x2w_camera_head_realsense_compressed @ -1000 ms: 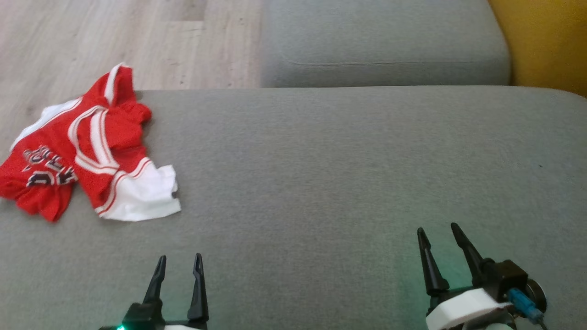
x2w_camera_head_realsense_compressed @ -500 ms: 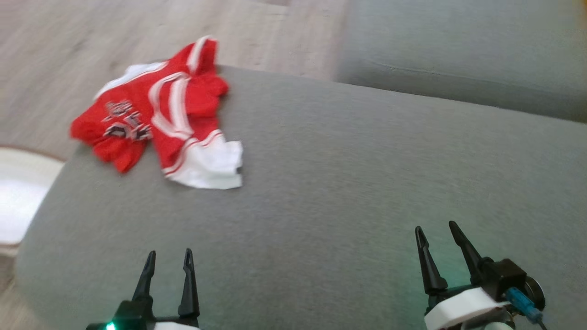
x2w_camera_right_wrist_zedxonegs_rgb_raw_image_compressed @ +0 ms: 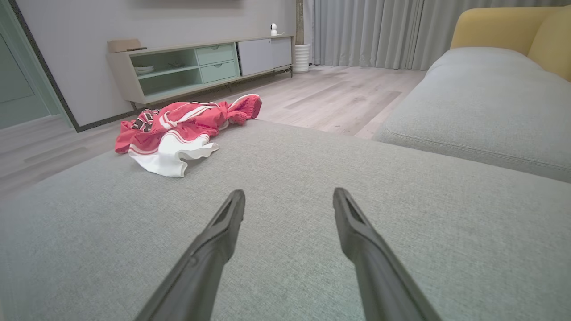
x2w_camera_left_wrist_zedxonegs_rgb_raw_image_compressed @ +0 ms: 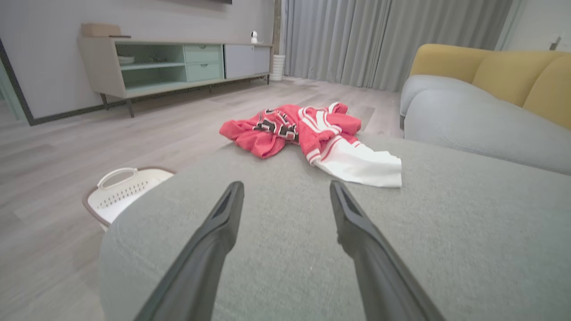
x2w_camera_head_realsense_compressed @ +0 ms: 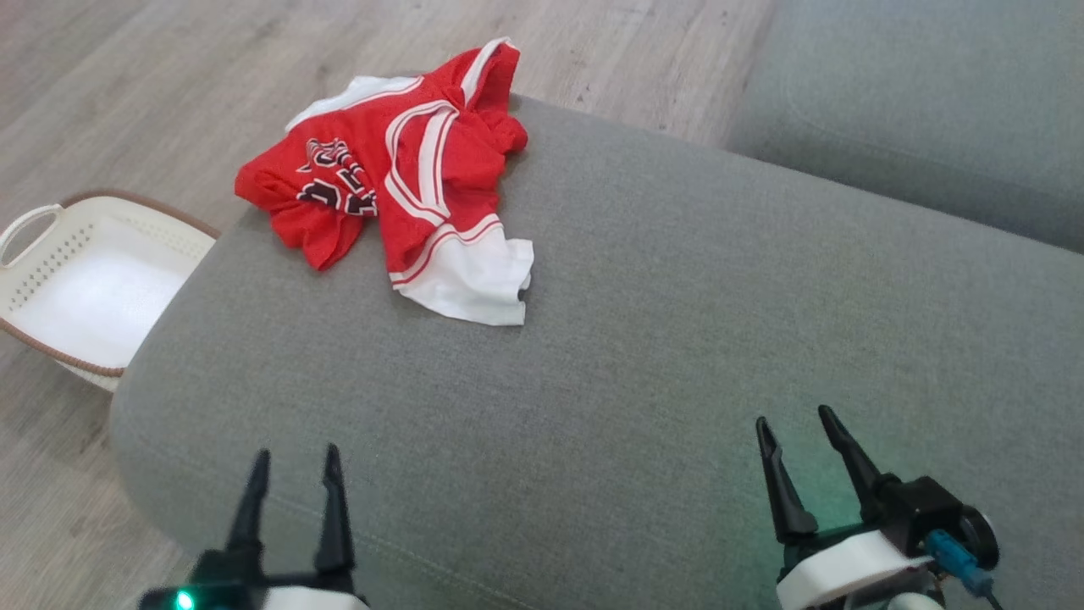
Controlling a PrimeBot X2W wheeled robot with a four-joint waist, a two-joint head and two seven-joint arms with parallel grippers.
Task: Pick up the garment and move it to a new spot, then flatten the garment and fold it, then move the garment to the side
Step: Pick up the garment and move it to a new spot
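Lying crumpled, garment (x2w_camera_head_realsense_compressed: 423, 191) on sofa (x2w_camera_head_realsense_compressed: 677, 356)

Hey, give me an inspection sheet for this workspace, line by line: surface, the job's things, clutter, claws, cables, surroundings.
Surface: grey cushion, bare fabric apart from the garment.
Job's things: red and white jersey, crumpled at the cushion's far left corner, not yet flattened or folded.
Clutter: nothing seen on the cushion.
Claws: left claw and right claw both open and empty, at the near edge, apart from the jersey.
Cables: blue plug at the right wrist; nothing loose seen on the cushion.
Surroundings: white basket on the wood floor to the left; second grey seat beyond; cabinet and curtains further off.
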